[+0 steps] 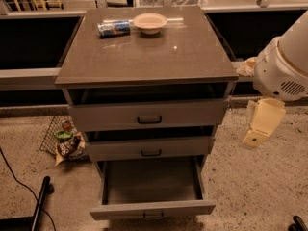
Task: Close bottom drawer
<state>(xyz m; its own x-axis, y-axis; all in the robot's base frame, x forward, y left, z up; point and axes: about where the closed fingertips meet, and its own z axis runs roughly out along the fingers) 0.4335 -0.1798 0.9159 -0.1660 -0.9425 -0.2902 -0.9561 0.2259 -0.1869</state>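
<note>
Grey desk (pixel 144 57) with three stacked drawers, seen from above and in front; it stands to the left of the tool and apart from it. White rounded arm housing (pixel 284 64) at the right edge, directly above the tool. Widest drawer (pixel 147 113), uppermost, level with the tool and to its left, slightly pulled out so that a dark gap shows beneath the desk top. Mid-width drawer (pixel 150 148), below and left of the tool, also slightly out. The bottom drawer (pixel 151 179), narrowest of the three, lies lowest and to the left of the tool; it is drawn out farthest, its plain grey box interior exposed, with a small dark handle (pixel 153 215) at the centre of its short front. The tool (pixel 260 129), cream-coloured, hangs downward beside the right flank of the desk, near the two upper drawers and touching none; whether it is spread or pressed together cannot be told. Wire basket (pixel 61 139) holding packets, on the speckled floor far to the left of the tool, beyond the desk. Pale bowl (pixel 150 22) on the desk top, above and left of the tool. Can (pixel 114 28) lying on its side just beside the bowl, on the side away from the tool. Black cable (pixel 14 177) on the floor at lower left.
</note>
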